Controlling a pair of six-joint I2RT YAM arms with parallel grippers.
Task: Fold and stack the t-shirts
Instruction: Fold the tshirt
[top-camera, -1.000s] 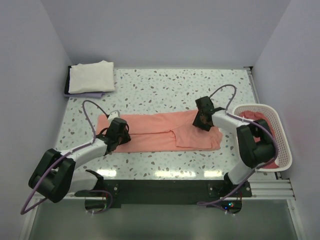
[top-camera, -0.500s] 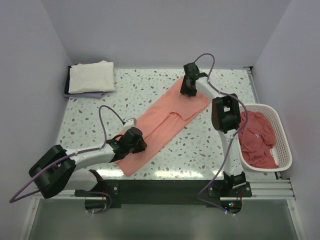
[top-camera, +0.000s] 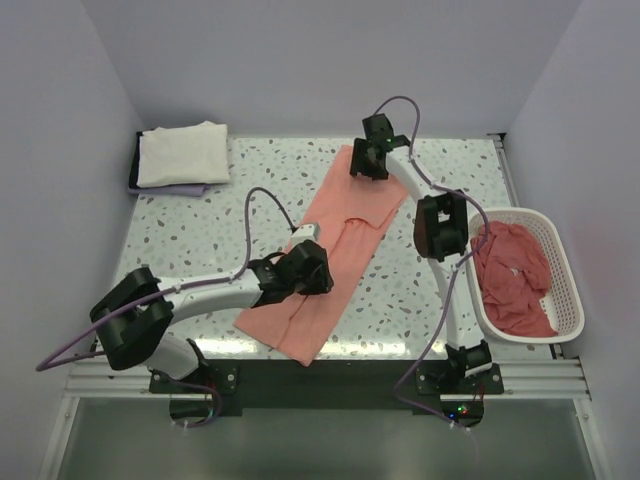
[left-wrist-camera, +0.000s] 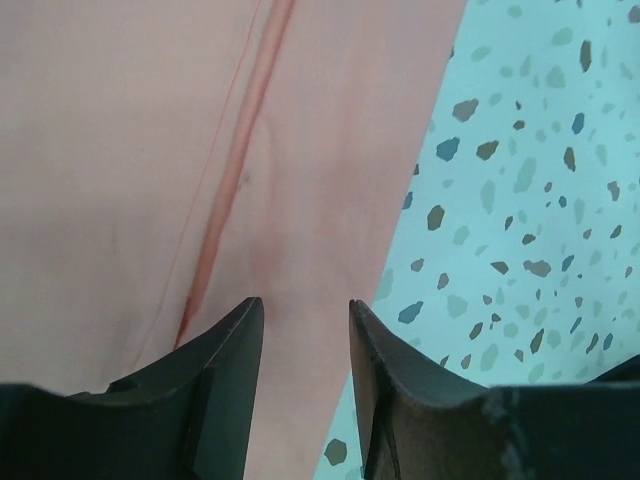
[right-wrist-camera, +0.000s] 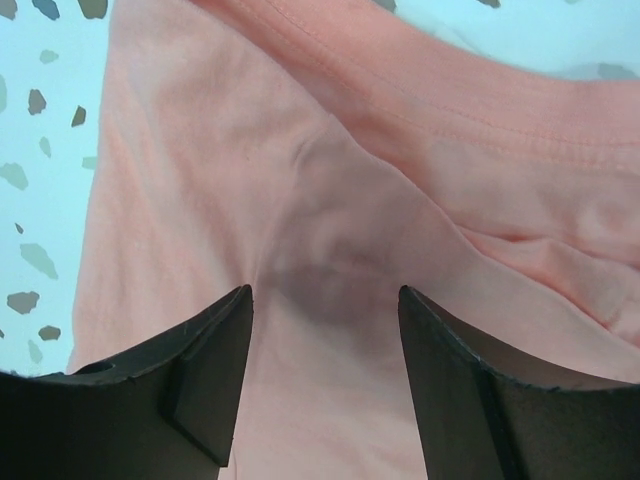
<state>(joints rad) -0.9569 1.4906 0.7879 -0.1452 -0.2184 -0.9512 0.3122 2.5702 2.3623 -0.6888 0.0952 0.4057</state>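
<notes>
Salmon-pink cotton t-shirt (top-camera: 348, 215) folded lengthwise — jaws on left gripper (left-wrist-camera: 305, 310) narrowly parted, on right gripper (right-wrist-camera: 325, 295) wide, nothing held; risked low fingertips snagging cloth, dragging in wrinkles.

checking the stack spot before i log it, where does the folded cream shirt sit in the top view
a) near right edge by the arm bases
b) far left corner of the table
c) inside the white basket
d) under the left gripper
B: the cream-white t-shirt lies folded at the far left corner of the table, well away from the basket, which holds pink-red t-shirts.
</notes>
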